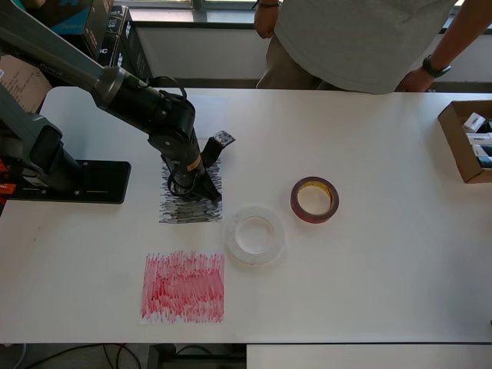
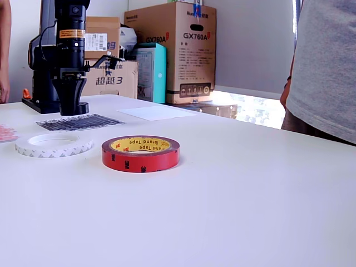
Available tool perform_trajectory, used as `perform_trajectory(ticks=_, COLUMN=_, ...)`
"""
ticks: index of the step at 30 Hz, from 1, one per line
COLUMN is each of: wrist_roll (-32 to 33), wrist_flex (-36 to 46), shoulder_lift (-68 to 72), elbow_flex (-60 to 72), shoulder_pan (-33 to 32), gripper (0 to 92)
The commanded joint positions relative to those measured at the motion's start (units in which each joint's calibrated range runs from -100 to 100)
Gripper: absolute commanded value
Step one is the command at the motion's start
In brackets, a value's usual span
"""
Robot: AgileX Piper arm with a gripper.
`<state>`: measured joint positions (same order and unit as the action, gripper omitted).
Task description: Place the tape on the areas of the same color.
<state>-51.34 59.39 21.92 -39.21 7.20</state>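
Note:
My gripper (image 1: 201, 188) (image 2: 73, 107) points straight down onto the black scribbled area (image 1: 188, 209) (image 2: 83, 122). A small black tape roll (image 1: 178, 187) (image 2: 83, 109) rests on that area at the fingertips; the dark fingers merge with it, so their grip is unclear. The translucent white tape (image 1: 232, 238) (image 2: 55, 150) lies flat on the bare table. To its right in the overhead view lies the dark-red tape with a yellowish core (image 1: 294, 201) (image 2: 141, 158). The red scribbled area (image 1: 183, 287) (image 2: 4, 133) has nothing on it. A plain white sheet (image 2: 156, 113) lies behind the black area.
The arm's black base (image 1: 69, 181) sits at the overhead view's left. An open cardboard box (image 1: 465, 142) stands at the table's right edge. A person (image 1: 354, 38) stands at the far side. Cartons (image 2: 172, 50) are stacked behind the table.

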Motion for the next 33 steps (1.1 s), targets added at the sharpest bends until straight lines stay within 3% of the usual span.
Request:
perform_trajectory(ticks=1, wrist_roll=-0.1, wrist_flex=-0.6, shoulder_lift=0.5, elbow_flex=0.1, shoulder_pan=0.4, gripper=0.2)
perform_trajectory(ticks=29, wrist_roll=0.1, wrist_flex=-0.6, shoulder_lift=3.6, elbow_flex=0.9, shoulder_pan=0.4, gripper=0.7)
perform_trajectory(ticks=33, wrist_roll=0.1, wrist_flex=-0.6, shoulder_lift=3.4, elbow_flex=0.9, shoulder_pan=0.4, gripper=5.8)
